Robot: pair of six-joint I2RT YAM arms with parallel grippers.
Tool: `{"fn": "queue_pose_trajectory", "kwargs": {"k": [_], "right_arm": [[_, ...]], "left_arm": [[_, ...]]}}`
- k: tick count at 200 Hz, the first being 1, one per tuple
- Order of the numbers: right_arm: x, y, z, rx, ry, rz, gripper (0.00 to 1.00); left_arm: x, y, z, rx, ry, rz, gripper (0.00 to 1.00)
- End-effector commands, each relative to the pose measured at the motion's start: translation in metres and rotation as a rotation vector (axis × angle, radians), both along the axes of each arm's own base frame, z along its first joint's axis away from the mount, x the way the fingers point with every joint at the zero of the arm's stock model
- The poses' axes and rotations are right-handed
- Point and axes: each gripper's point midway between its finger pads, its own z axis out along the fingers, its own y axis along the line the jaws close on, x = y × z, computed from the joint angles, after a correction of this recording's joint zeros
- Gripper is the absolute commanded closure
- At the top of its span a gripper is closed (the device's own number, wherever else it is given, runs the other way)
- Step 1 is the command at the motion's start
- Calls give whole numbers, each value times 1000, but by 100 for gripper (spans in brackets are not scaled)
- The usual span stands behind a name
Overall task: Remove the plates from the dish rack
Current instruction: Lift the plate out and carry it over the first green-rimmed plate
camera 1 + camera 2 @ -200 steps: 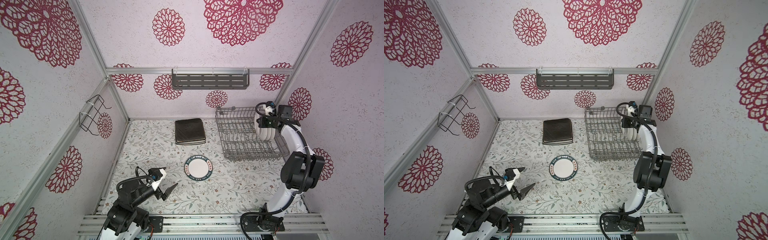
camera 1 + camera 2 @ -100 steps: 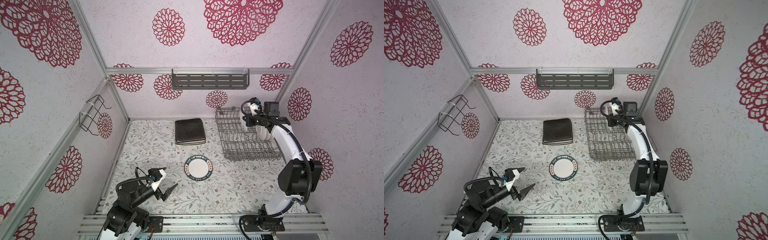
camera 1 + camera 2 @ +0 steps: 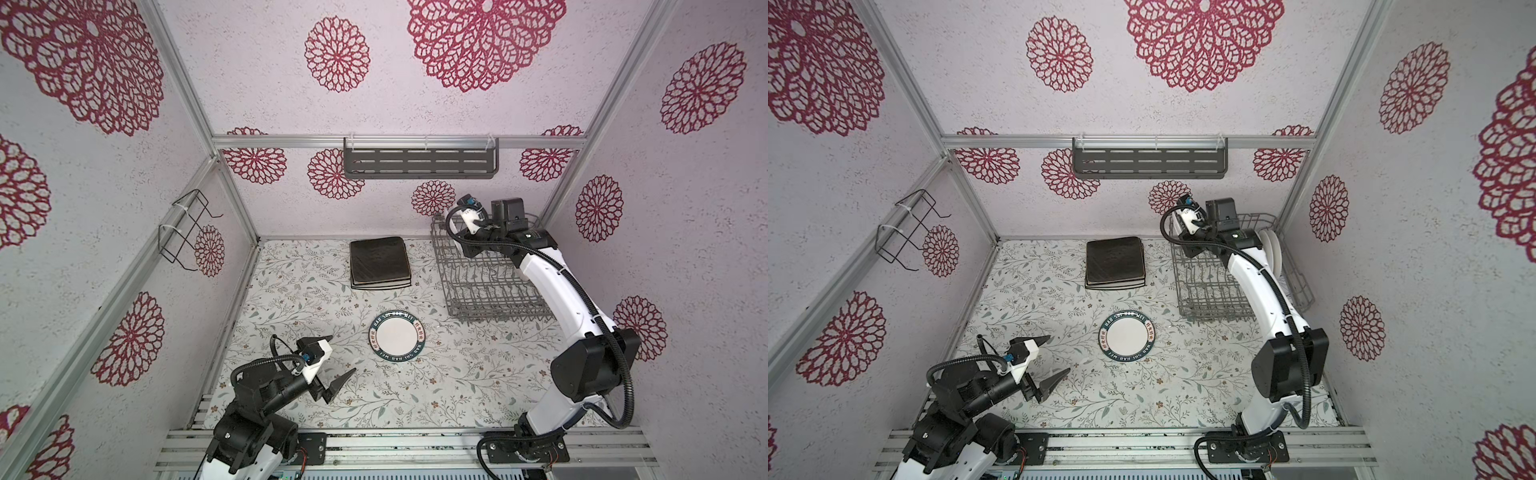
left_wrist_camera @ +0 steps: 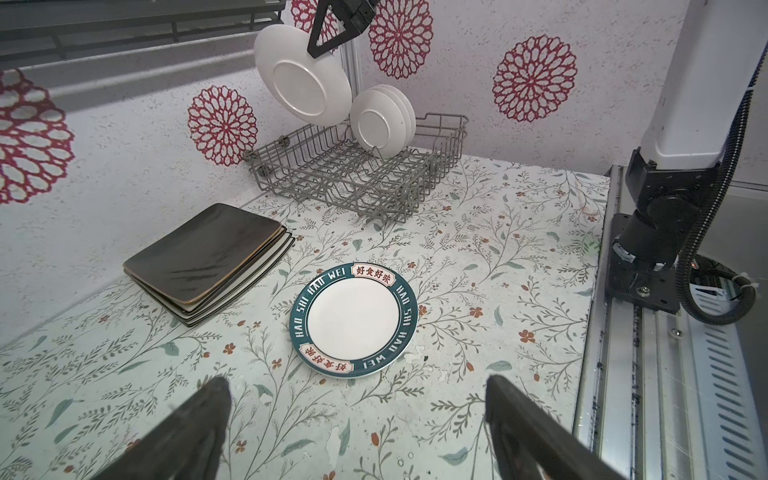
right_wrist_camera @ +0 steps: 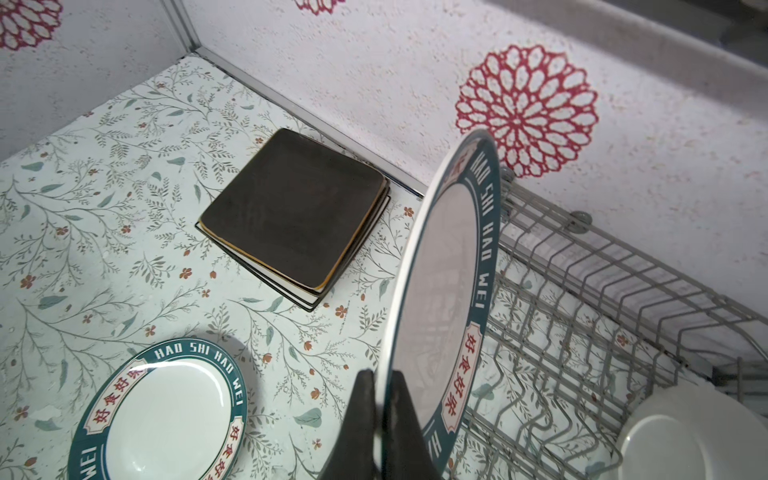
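In both top views the dish rack [image 3: 469,286] stands at the far right of the flowered bench [image 3: 291,291], against the back wall. The right arm reaches over it, and the right pincer [image 3: 467,249] hangs above the rack's far left corner. What it grips cannot be made out from here. A few white racked plates [image 3: 1268,249] stand on edge at the rack's right end. A stack of square plates [image 3: 379,262], black one on top, lies flat just left of the rack. A flat round plate [image 3: 397,336] with a teal lettered rim lies face up nearer the front, apart from both. The left pincer [image 3: 341,354] hovers low at the front left, fingers spread wide, gripping nothing. The left wrist view shows both fingers far apart over bare bench, with the flat round plate just beyond them. Farther off, the right pincer is clenched on the upper rim of a held plate [image 4: 303,79], whose white underside faces this camera. It hangs tilted, clear above the rack, beside three racked plates leaning in the tines. The right wrist view shows the two dark fingers [image 5: 361,415] pinching the held plate's rim, its teal lettered face turned toward the rack.
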Motion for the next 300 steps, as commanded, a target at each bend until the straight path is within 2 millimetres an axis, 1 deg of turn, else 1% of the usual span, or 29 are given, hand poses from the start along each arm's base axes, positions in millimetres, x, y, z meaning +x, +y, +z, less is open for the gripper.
{"fn": "queue_pose_trajectory", "kwargs": {"k": [1,36,67,69,73,96,108,140,170,221,265,300], "right_arm": [[-15,22,33,-62,-123,57,100],[-35,57,22,-234,-248,111,100],[-59,85,12,-359,-345,176,100],[-62,87,9,-369,-346,183,100],[-64,89,9,-381,-362,185,100],[-82,105,-7,-454,-422,228,100],[-93,112,-14,-499,-485,239,100],[-115,123,-37,-599,-597,274,100],[-137,132,-64,-697,-670,331,100],[-163,135,-105,-788,-734,373,100],[-179,140,-131,-818,-725,406,100],[-187,142,-141,-802,-710,405,100]], "left_arm": [[-2,-3,2,-5,-29,-22,3],[-4,-3,3,-9,-36,-27,3],[-4,-3,4,-11,-39,-29,3],[-4,-3,4,-10,-39,-30,3],[-5,-3,4,-10,-39,-30,3],[-5,-3,4,-12,-42,-31,3],[-5,-3,5,-13,-44,-33,3],[-6,-3,5,-12,-46,-36,3],[-7,-4,6,-14,-49,-40,3],[-9,-3,7,-19,-59,-44,3],[-11,-4,8,-22,-61,-51,3],[-11,-4,9,-24,-66,-52,3]]}}
